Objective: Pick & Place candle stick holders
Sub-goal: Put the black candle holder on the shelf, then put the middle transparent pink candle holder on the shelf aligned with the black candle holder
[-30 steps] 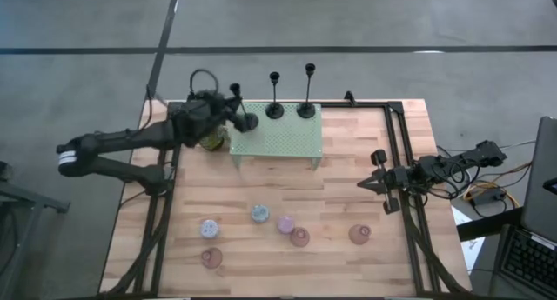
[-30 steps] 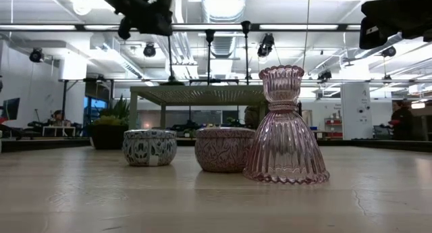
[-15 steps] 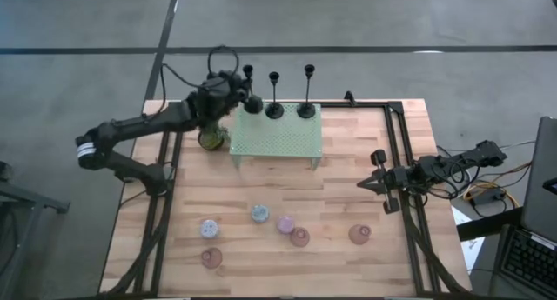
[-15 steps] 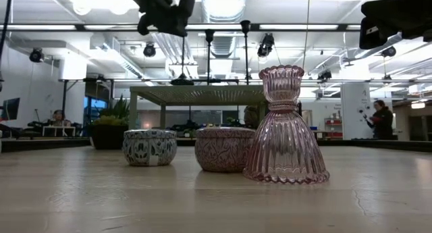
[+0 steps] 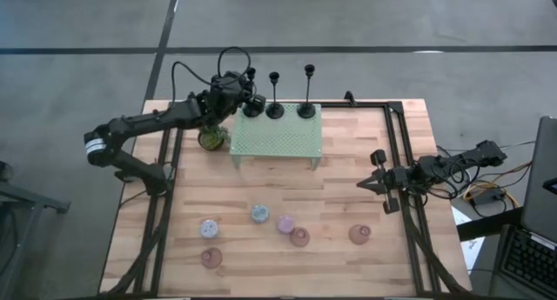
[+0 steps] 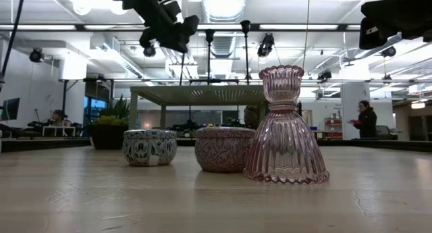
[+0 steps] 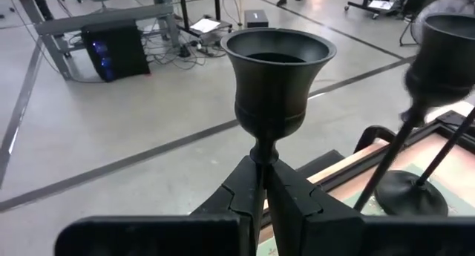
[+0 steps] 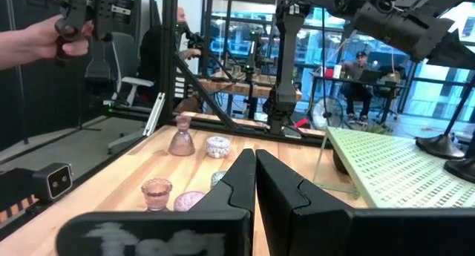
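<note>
My left gripper (image 5: 241, 89) is shut on a slim black candlestick (image 5: 251, 91) over the far left corner of the mint-green shelf (image 5: 277, 136). Its cup (image 7: 278, 67) shows close in the left wrist view. Two more black candlesticks (image 5: 274, 96) (image 5: 307, 91) stand by their round bases on the shelf's far edge. Several short holders, such as a pale blue one (image 5: 260, 214) and a pink one (image 5: 359, 234), stand on the table's near half. My right gripper (image 5: 369, 183) waits shut at the right rail. My left gripper pinches the candlestick's thin stem (image 7: 259, 161) just below the cup between its two fingers. The fingers come roughly level from the table's near left and lie across the stem. The candlestick stands upright; whether its base (image 5: 252, 110) touches the shelf I cannot tell.
A small potted plant (image 5: 211, 140) stands left of the shelf, under my left arm. In the low view a ribbed pink glass holder (image 6: 285, 128) and two patterned tins (image 6: 225, 149) (image 6: 149, 147) stand near. Black rails (image 5: 405, 161) run along the table's sides. A person's hand (image 8: 30, 41) shows beyond the table.
My left gripper has carried the black candlestick toward the table's far edge and a little right, from beside the shelf's left end to its far left corner, beside the other two candlesticks. It stays shut on it, and the candlestick has come more upright.
</note>
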Tool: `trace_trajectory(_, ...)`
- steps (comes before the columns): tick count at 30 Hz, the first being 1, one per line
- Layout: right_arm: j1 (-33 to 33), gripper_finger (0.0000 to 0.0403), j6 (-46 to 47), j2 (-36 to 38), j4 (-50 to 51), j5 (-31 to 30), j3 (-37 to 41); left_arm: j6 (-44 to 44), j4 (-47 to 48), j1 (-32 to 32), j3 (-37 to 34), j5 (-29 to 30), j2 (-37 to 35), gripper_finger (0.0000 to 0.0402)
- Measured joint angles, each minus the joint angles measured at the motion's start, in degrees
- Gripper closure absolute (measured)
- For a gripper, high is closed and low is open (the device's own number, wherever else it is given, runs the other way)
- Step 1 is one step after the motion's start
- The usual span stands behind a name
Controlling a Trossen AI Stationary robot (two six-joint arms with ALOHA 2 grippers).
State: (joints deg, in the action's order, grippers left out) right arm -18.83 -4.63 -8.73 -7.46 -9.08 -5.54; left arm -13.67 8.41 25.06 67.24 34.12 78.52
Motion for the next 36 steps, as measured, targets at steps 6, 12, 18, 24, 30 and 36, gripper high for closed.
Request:
trace_trajectory(6,0.00,0.0394,-0.05,0.00,0.00,0.02,0.00,-4.99,1.15,0.02,0.00,0.17,-0.13,0.0374)
trace_trajectory(12,-0.01,0.0394,0.08,0.00,0.00,0.01,0.00,-5.98,3.31,0.00,-0.10,-0.63,0.02,0.0352)
trace_trajectory(18,-0.02,0.0394,0.00,0.00,0.00,0.00,0.00,-6.14,5.09,-0.01,-0.23,0.33,-0.04,0.0341)
trace_trajectory(24,-0.02,0.0394,-0.02,0.00,0.00,0.02,0.00,-6.36,4.94,-0.03,-0.75,1.33,-0.04,0.0315)
trace_trajectory(30,-0.02,0.0394,0.06,0.02,0.00,0.00,0.00,-7.46,6.37,-0.05,-0.81,1.32,-0.04,0.0254)
trace_trajectory(36,-0.01,0.0394,-0.05,0.00,0.00,0.01,0.00,-7.52,9.06,-0.93,-0.83,-1.75,-0.26,0.0200)
